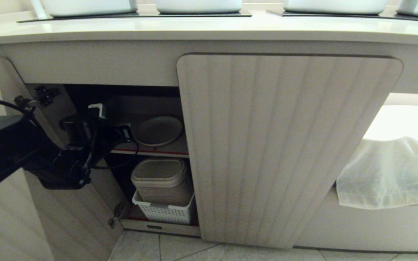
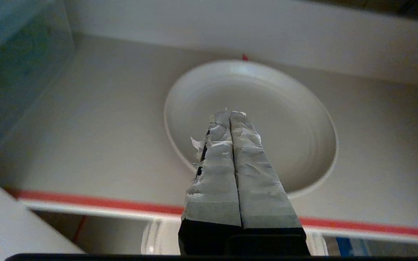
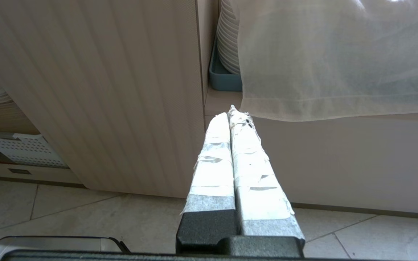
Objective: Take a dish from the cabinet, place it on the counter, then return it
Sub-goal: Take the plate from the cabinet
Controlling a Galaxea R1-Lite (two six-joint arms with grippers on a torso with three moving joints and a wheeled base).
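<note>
The dish (image 1: pixel 160 130) is a cream plate with a raised rim, lying flat on the red-edged shelf (image 1: pixel 151 151) inside the cabinet, whose left door (image 1: pixel 67 206) stands open. My left gripper (image 1: pixel 128 132) reaches into the opening and is level with the shelf. It is shut and empty, its tips right by the dish's near rim. In the left wrist view the taped fingers (image 2: pixel 216 163) are pressed together, and the gripper (image 2: pixel 229 113) shows over the near part of the dish (image 2: pixel 285 119). My right gripper (image 3: pixel 232 112) is shut and parked low before the closed middle door (image 3: pixel 103 90). The counter (image 1: pixel 209 30) runs above.
A beige lidded container (image 1: pixel 162 179) sits in a white perforated basket (image 1: pixel 163 214) below the shelf. White basins (image 1: pixel 198 5) stand on the counter. A white cloth (image 1: pixel 390 170) hangs at the right over stacked plates (image 3: pixel 227 36). The closed fluted door (image 1: pixel 278 145) borders the opening.
</note>
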